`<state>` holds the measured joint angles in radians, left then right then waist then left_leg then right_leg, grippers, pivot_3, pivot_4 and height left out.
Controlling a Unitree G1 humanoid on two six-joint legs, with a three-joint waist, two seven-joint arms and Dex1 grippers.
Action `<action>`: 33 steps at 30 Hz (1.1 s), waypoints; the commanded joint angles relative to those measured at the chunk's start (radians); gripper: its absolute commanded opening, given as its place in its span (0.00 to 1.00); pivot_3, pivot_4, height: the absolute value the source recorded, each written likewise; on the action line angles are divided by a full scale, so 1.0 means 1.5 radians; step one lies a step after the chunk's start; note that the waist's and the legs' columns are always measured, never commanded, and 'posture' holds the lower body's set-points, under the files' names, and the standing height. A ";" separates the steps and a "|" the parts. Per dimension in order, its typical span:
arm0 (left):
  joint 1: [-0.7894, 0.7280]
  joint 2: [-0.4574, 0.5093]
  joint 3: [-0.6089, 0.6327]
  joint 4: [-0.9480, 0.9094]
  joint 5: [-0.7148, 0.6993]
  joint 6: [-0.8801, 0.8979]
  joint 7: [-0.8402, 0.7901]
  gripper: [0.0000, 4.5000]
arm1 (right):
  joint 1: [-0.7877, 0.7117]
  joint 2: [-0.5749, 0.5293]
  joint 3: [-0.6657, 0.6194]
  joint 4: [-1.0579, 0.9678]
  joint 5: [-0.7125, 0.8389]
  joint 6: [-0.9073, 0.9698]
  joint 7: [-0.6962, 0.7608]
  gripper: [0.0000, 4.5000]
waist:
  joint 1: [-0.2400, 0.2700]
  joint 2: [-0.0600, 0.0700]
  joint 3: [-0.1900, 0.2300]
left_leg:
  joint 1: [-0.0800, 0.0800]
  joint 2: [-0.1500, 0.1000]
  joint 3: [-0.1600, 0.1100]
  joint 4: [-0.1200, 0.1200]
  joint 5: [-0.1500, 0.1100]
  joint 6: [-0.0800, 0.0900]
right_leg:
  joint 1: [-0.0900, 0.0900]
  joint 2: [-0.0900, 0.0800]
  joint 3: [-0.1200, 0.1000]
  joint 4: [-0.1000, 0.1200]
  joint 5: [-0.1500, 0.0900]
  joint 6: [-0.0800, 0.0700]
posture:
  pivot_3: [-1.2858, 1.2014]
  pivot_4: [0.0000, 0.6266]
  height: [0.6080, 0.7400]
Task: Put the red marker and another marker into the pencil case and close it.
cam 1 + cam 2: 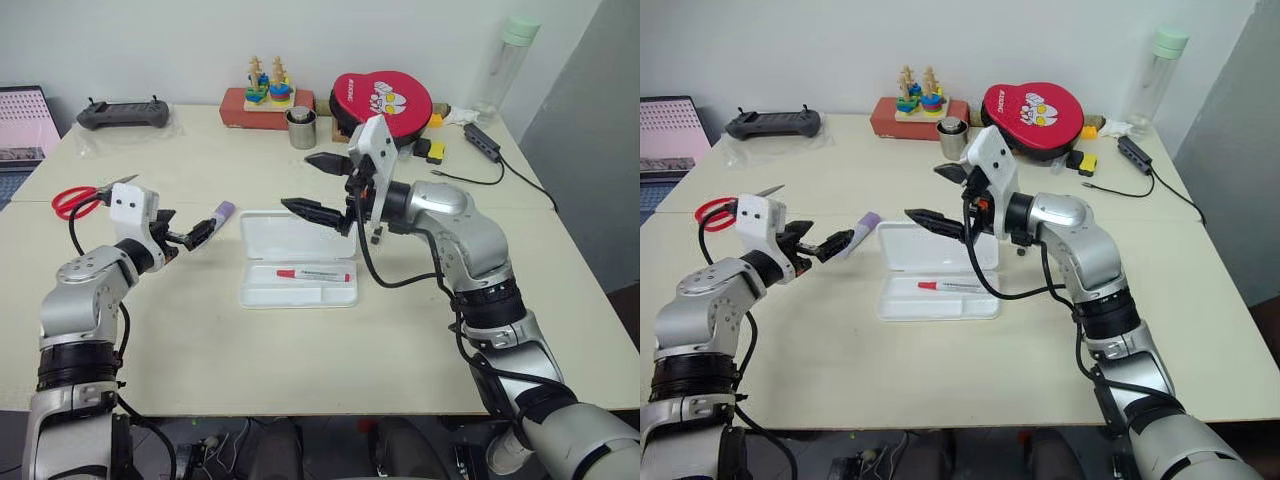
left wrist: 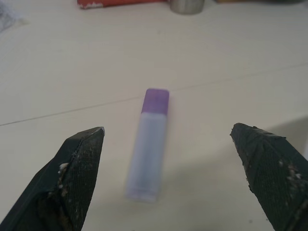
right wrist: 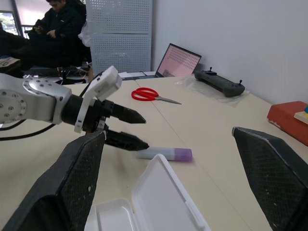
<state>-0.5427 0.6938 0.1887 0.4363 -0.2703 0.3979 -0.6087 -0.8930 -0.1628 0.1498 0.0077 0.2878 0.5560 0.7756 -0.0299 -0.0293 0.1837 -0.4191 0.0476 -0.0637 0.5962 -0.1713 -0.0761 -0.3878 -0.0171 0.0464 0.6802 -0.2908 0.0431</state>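
Observation:
The pencil case [image 1: 297, 290] lies open mid-table, its lid [image 1: 290, 236] flat on the far side. The red marker [image 1: 313, 273] rests inside the case's base. The lavender marker [image 1: 224, 211] with its purple cap lies on the table left of the case. My left gripper [image 1: 190, 237] is open and well above the table, its tips just short of that marker's near end. In the left wrist view the marker [image 2: 149, 144] lies ahead between the spread fingers. My right gripper [image 1: 315, 186] hangs open and empty above the lid, pointing left.
Red scissors [image 1: 75, 200] lie at the left. Along the far edge stand a controller [image 1: 123, 113], a wooden stacking toy [image 1: 268, 95], a metal cup [image 1: 301, 128], a red pouch [image 1: 385, 100], a power strip [image 1: 482, 140] and a bottle [image 1: 505, 65]. A person [image 3: 57, 24] sits beyond the table.

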 commanded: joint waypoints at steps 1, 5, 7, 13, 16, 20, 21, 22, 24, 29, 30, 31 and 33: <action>-0.073 -0.003 -0.041 0.137 0.061 -0.083 -0.013 1.00 | 0.003 0.001 -0.005 -0.057 0.014 0.017 -0.023 0.99 | 0.000 0.000 0.000 | 0.000 0.000 0.000 0.000 0.000 0.000 | 0.000 0.000 0.000 0.000 0.000 0.000 | 0.52 0.24 1.00; -0.125 -0.011 -0.074 0.264 0.103 -0.132 -0.022 1.00 | 0.011 -0.003 -0.004 -0.078 0.019 0.030 -0.034 0.99 | -0.001 0.000 0.000 | 0.000 0.000 0.000 0.000 0.000 0.000 | 0.000 0.000 0.000 0.000 0.000 0.000 | 0.52 0.24 1.00; -0.141 -0.016 -0.081 0.303 0.111 -0.132 -0.030 0.96 | 0.012 -0.006 -0.006 -0.083 0.020 0.035 -0.039 1.00 | -0.001 0.000 0.000 | -0.001 0.000 0.000 0.000 0.000 0.000 | -0.001 0.000 0.000 0.000 0.000 0.000 | 0.52 0.24 1.00; -0.150 -0.026 -0.082 0.344 0.115 -0.114 -0.057 0.66 | 0.017 -0.011 -0.017 -0.111 0.041 0.050 -0.044 1.00 | -0.002 0.000 0.000 | -0.001 0.000 0.000 0.000 0.000 0.000 | 0.000 0.000 -0.001 0.000 0.000 0.000 | 0.52 0.24 1.00; -0.151 -0.030 -0.071 0.351 0.108 -0.111 -0.056 0.53 | 0.018 -0.015 -0.016 -0.114 0.049 0.051 -0.045 1.00 | -0.002 0.000 0.000 | 0.000 0.000 0.000 0.000 0.000 0.000 | 0.000 0.000 -0.001 0.001 0.000 0.000 | 0.52 0.24 1.00; -0.150 -0.036 -0.055 0.352 0.102 -0.121 -0.050 0.35 | 0.020 -0.021 -0.016 -0.113 0.054 0.049 -0.040 1.00 | -0.002 0.000 0.000 | 0.001 0.000 0.000 0.000 0.000 0.000 | 0.000 0.000 0.000 0.001 0.000 0.000 | 0.52 0.24 1.00; -0.149 -0.037 -0.051 0.350 0.099 -0.121 -0.050 0.29 | 0.021 -0.022 -0.016 -0.114 0.057 0.049 -0.037 1.00 | -0.002 0.000 0.000 | 0.001 0.000 0.000 0.000 0.000 0.000 | 0.000 0.000 0.000 0.001 0.000 0.000 | 0.52 0.24 1.00; -0.149 -0.039 -0.048 0.348 0.098 -0.121 -0.050 0.27 | 0.021 -0.024 -0.017 -0.115 0.060 0.049 -0.033 1.00 | -0.002 0.000 0.000 | 0.001 0.000 0.000 0.000 0.001 0.000 | 0.000 0.000 0.000 0.001 0.000 0.000 | 0.52 0.24 1.00; -0.145 -0.041 -0.040 0.343 0.095 -0.130 -0.044 0.27 | 0.023 -0.027 -0.019 -0.121 0.071 0.051 -0.026 1.00 | -0.002 0.000 0.000 | 0.001 0.000 0.000 0.000 0.001 0.001 | 0.000 0.000 0.000 0.001 0.000 0.000 | 0.52 0.24 1.00; -0.141 -0.037 0.023 0.270 0.047 -0.217 -0.036 0.27 | 0.031 -0.046 -0.034 -0.145 0.101 0.063 -0.015 1.00 | -0.002 0.000 0.000 | 0.001 0.000 0.000 0.000 0.001 0.001 | 0.000 0.000 0.000 0.001 0.000 0.000 | 0.52 0.24 1.00; -0.143 -0.034 0.041 0.231 0.020 -0.215 -0.057 0.27 | 0.035 -0.056 -0.039 -0.154 0.112 0.069 -0.009 1.00 | -0.002 -0.001 0.000 | 0.000 0.000 0.000 0.000 0.001 0.000 | 0.000 0.000 0.000 0.001 0.000 0.000 | 0.52 0.24 1.00; -0.140 -0.031 0.054 0.172 -0.015 -0.213 -0.099 0.27 | 0.040 -0.069 -0.047 -0.166 0.125 0.077 -0.002 1.00 | -0.001 -0.001 0.000 | -0.001 0.000 0.000 0.000 0.001 0.000 | -0.001 0.000 -0.001 0.001 0.000 0.000 | 0.52 0.24 1.00; -0.126 -0.018 0.063 0.043 -0.088 -0.177 -0.195 0.27 | 0.046 -0.095 -0.066 -0.188 0.153 0.096 0.010 1.00 | 0.001 -0.002 0.000 | -0.003 0.000 -0.001 0.000 0.001 0.000 | -0.001 0.000 -0.001 0.000 0.000 0.000 | 0.52 0.24 1.00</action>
<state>-0.7114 0.6234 0.2390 0.7408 -0.2721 0.1118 -0.7620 -0.8211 -0.2763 0.1074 -0.2055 0.4600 0.6772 0.7681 -0.0281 -0.0317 0.1841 -0.4263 0.0478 -0.0673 0.5958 -0.1703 -0.0757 -0.3908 -0.0174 0.0421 0.6799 -0.2904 0.0426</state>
